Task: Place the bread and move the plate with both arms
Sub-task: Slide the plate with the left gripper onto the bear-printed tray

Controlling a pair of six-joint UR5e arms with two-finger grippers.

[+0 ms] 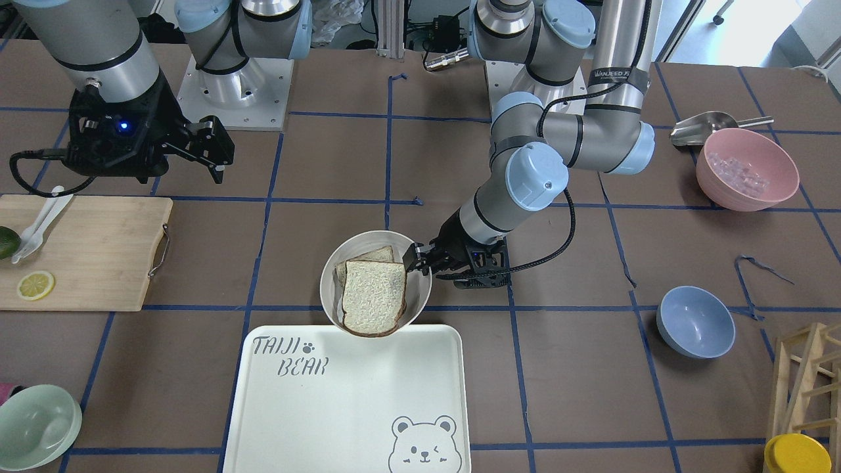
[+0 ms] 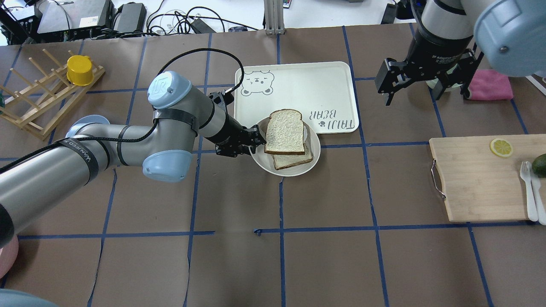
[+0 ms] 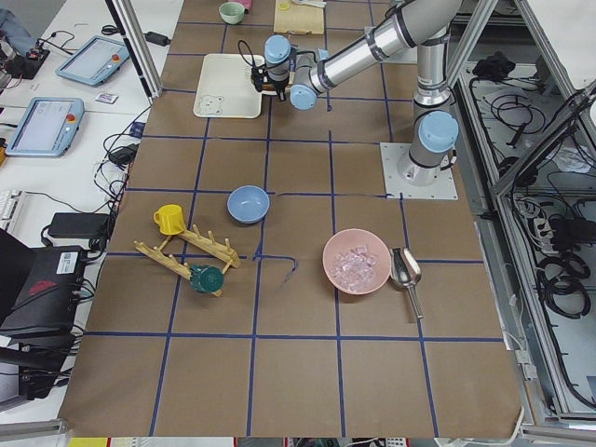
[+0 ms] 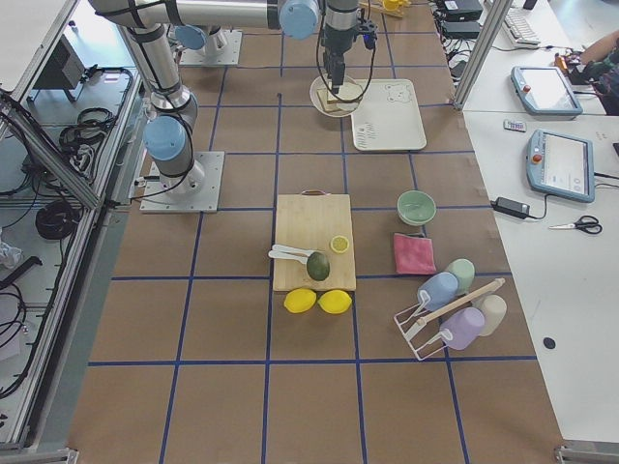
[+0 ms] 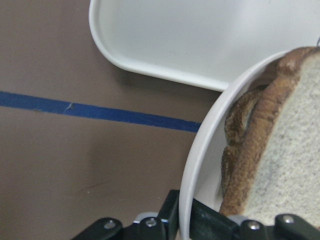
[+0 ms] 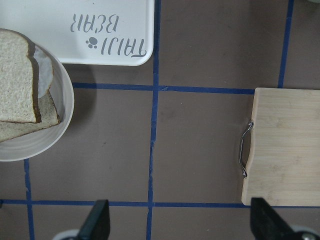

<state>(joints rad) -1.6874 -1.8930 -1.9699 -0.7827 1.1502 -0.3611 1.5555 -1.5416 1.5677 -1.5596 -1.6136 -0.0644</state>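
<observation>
**Desk:** What are the jaws of the left gripper (image 1: pixel 415 258) doing?

**Photographer:** They are clenched on the rim of the plate (image 1: pixel 326 286).

**Desk:** And the bread (image 1: pixel 373 297)?

**Photographer:** It lies in the plate on top of a tanner slice (image 1: pixel 371 256). Its domed edge juts over the rim toward the bear tray (image 1: pixel 355 407), whose edge the plate overlaps.

**Desk:** The right gripper (image 2: pixel 426 99)?

**Photographer:** Its jaws are spread wide. It hangs above the table, well apart from the plate.

Open brown table (image 2: pixel 332 264) fills the lower half of the overhead frame, free for any approach. At centre, the plate (image 2: pixel 261 160) meets the bear tray (image 2: pixel 332 81) above it, and the left gripper (image 2: pixel 256 140) occupies its left rim. A cutting board (image 2: pixel 473 183) blocks the right edge, a drying rack (image 2: pixel 38 102) the upper left.
</observation>
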